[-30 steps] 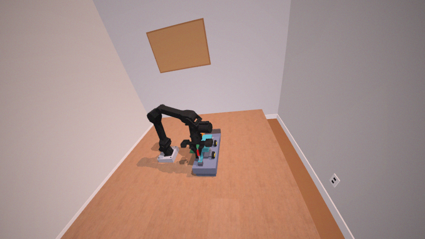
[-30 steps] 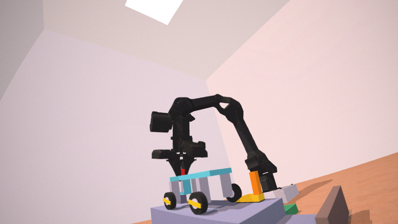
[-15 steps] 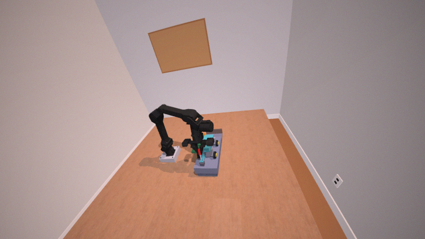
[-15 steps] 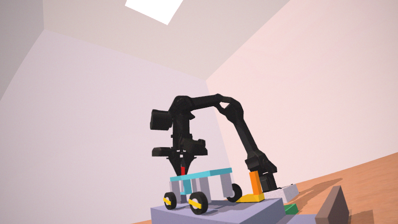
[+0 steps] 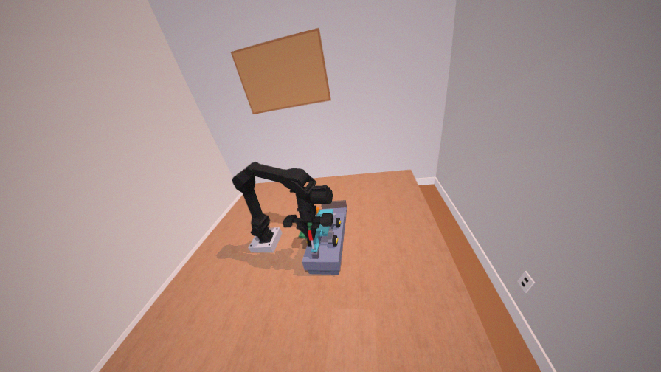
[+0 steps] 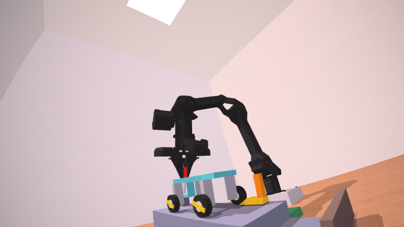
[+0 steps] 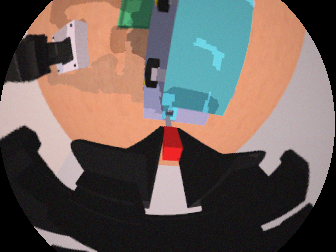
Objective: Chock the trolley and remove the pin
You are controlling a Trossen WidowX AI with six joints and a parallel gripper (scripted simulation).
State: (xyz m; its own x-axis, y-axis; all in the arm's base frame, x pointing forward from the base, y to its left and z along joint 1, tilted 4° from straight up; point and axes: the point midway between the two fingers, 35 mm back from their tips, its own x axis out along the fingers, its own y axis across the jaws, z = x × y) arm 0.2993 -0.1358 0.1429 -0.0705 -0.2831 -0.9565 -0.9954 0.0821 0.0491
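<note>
A framed brown board (image 5: 282,71) hangs on the pale far wall (image 5: 369,92) — a white socket plate (image 5: 525,281) sits low on the grey wall (image 5: 554,139). Overhead, a bright white panel (image 6: 158,9) shows in the ceiling (image 6: 112,28) — cut off by the view's edge.

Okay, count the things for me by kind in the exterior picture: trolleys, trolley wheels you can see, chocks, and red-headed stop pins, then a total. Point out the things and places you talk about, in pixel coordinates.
Trolley (image 6: 211,176): 1
Visible trolley wheels (image 6: 207,198): 3
Chock (image 6: 258,184): 1
Red-headed stop pin (image 6: 185,172): 1
Total: 6

Trolley (image 5: 325,227) (image 6: 208,176) (image 7: 207,55) on ramp (image 5: 323,264) (image 6: 226,215) (image 7: 153,111), chock (image 6: 260,187) (wheel-side) beside.
</note>
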